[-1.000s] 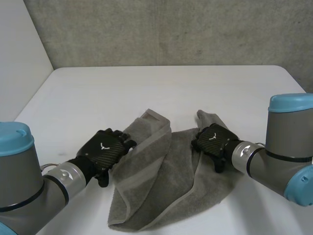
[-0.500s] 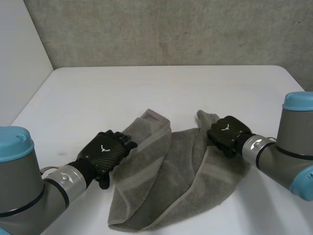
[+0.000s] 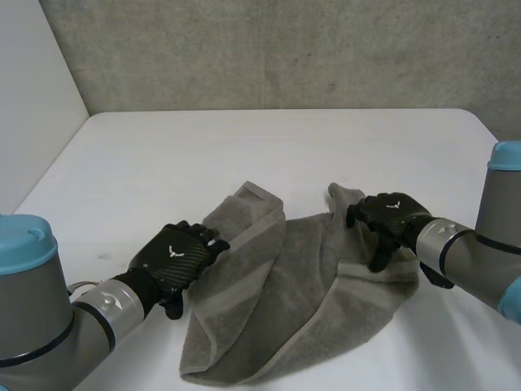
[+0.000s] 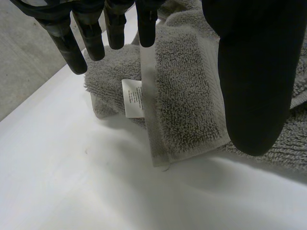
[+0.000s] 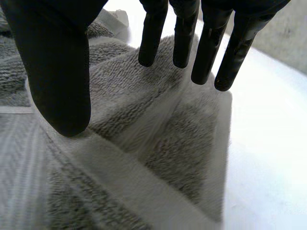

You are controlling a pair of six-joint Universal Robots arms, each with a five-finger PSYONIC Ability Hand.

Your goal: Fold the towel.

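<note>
Bare workcell, plain surfaces.
Smooth white rectangular table [image 3: 244, 138]; rough grey concrete wall [image 3: 285, 49] far side, flat white panel [image 3: 32, 98] left.

The towel [image 3: 277, 301] lies on the table [image 3: 244, 147] between left robot hand [image 3: 175, 257] and right robot hand [image 3: 383, 216].

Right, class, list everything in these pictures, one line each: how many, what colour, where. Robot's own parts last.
crumpled grey terry towel: one, grey, mid-table between the hands.
small fabric care label: one, white, on the towel's corner just beyond the left hand's fingertips.
flat white table: one, white, under the towel.
rough concrete wall: one, grey, behind the table.
smooth side panel: one, white, on the robot's left.
left arm, right arm: two, grey, light-blue caps.
left hand, right hand: two, black, both open, at opposite towel edges.
</note>
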